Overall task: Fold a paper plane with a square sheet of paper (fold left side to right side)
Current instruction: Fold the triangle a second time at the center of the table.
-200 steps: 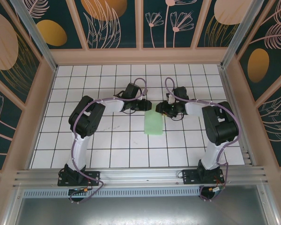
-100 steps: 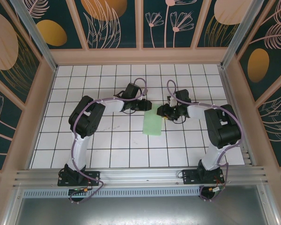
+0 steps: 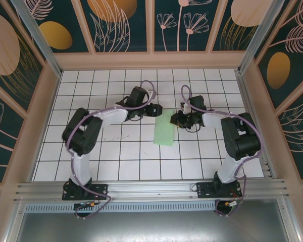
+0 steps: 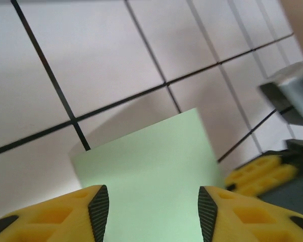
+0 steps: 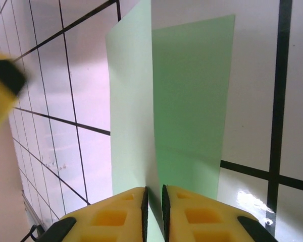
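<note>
Right gripper (image 5: 154, 197) has pinched thin, creased pale-green paper (image 5: 192, 91).

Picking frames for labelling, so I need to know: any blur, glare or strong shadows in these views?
Top view: sharp, evenly lit. Left wrist: paper fairly crisp with a soft shadow behind it, right edge of the frame smeared. Right wrist: paper sharp, glare on the tile at lower right, left edge blurred.
</note>
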### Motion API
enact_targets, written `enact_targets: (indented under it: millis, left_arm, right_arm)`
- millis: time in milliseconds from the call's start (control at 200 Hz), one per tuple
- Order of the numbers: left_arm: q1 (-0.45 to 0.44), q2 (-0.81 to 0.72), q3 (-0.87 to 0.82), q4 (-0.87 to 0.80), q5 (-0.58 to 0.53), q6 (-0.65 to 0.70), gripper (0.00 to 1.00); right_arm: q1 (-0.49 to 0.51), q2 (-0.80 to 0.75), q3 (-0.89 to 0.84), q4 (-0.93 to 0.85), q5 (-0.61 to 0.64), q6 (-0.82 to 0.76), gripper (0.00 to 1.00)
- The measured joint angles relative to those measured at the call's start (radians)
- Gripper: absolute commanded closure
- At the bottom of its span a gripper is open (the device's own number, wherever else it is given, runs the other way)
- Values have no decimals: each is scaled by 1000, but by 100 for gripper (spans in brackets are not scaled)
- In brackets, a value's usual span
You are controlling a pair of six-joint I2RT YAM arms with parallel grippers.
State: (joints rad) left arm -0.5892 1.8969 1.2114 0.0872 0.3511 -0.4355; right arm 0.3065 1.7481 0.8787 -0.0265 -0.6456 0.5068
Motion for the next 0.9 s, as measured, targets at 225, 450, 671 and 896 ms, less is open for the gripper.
enact_targets:
  millis: [225, 450, 671, 896]
  left_arm:
    - [-105, -355, -144, 24, -185, 140, 38]
    - [-341, -404, -214, -34, -289, 205, 34]
    - [-499, -276, -206, -105, -414, 189, 21]
    - [-591, -139, -153, -179, -558, 137, 10]
  right_arm:
    - [0, -5, 49, -48, -7, 16, 81]
    - [0, -5, 82, -73, -12, 35, 80]
    - [0, -5, 86, -92, -15, 50, 80]
    - [0, -5, 94, -101, -16, 51, 80]
